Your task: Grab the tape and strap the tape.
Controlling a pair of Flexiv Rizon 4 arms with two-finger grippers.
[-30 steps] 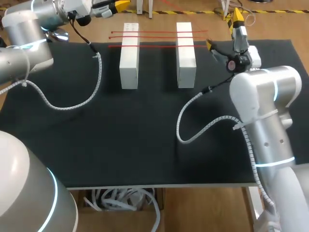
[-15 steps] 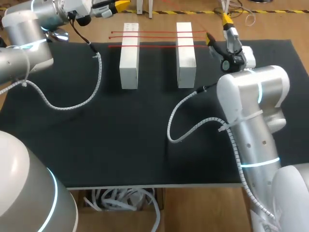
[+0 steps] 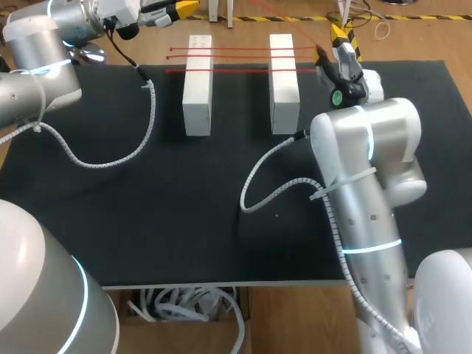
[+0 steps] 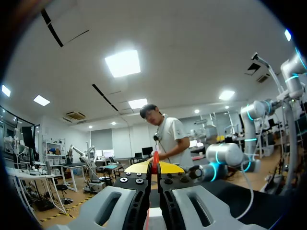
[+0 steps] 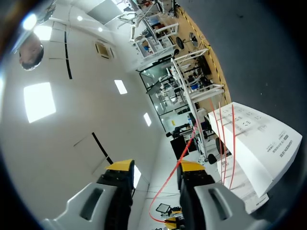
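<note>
My left hand (image 4: 154, 168) is pinched shut on the red tape (image 4: 155, 159), which shows as a thin edge between the tips. My right hand (image 5: 156, 167) stands open, with the tape running loose through the gap, closer to one finger and gripped by neither. It hangs just past the right white block (image 3: 284, 81), where three red lines (image 3: 240, 70) lie across both blocks (image 3: 198, 85) on the desk (image 3: 184, 206). My worry is closing off-line and missing the tape. Pulling too hard could also slide it out of my left hand, drag a block, or knock the laid lines off.
</note>
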